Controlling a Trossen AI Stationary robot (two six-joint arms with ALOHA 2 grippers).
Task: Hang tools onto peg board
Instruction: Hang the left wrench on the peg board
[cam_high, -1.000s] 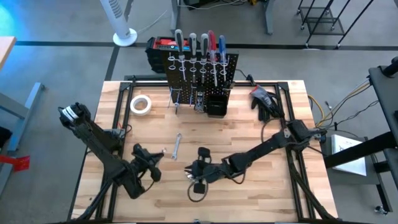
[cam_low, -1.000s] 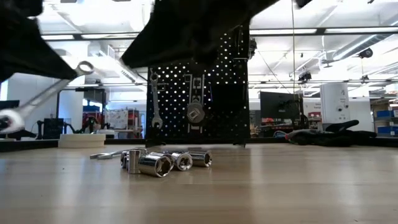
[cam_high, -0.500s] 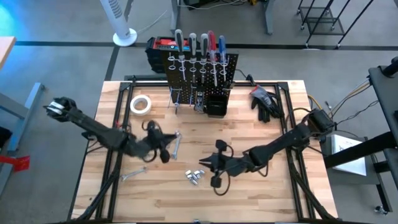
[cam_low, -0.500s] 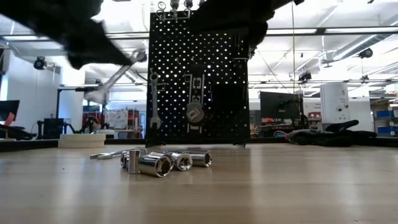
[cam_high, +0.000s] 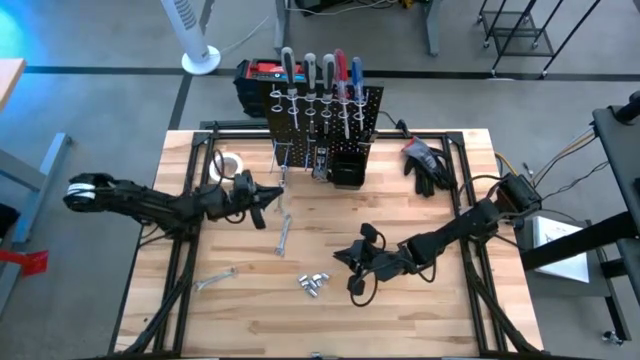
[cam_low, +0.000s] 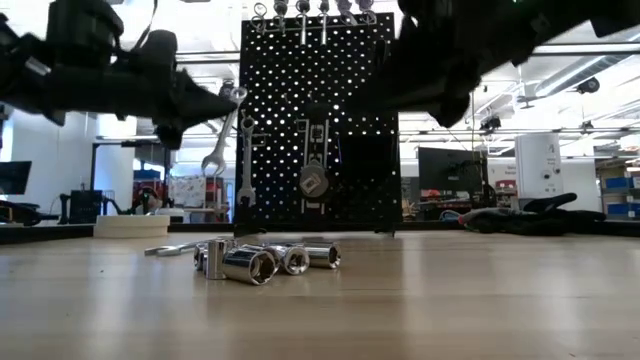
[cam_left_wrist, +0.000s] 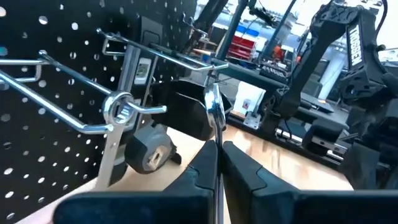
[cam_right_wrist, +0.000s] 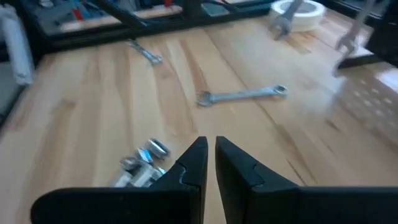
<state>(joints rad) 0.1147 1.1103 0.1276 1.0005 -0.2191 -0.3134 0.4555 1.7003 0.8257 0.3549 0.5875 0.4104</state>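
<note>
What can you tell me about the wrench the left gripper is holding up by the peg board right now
The wrench is a slim, shiny silver metal combination wrench. The left gripper is shut on its shank, holding it in the air, tilted, well above the table. In the low view a ring end shows at its upper tip and an open jaw end hangs lower. It sits just in front of the peg board, near the silver hooks; whether it touches one cannot be told.

The bench (cam_high: 450, 320) lies bare across the lower right of the high view. At centre, a loose wrench (cam_high: 283, 235) and a cluster of sockets (cam_high: 313, 284) lie in the way, with another wrench (cam_high: 214, 279) at lower left. The peg board (cam_high: 325, 115) blocks the top centre, flanked by a tape roll (cam_high: 229, 163) and black gloves (cam_high: 427, 162).
</note>
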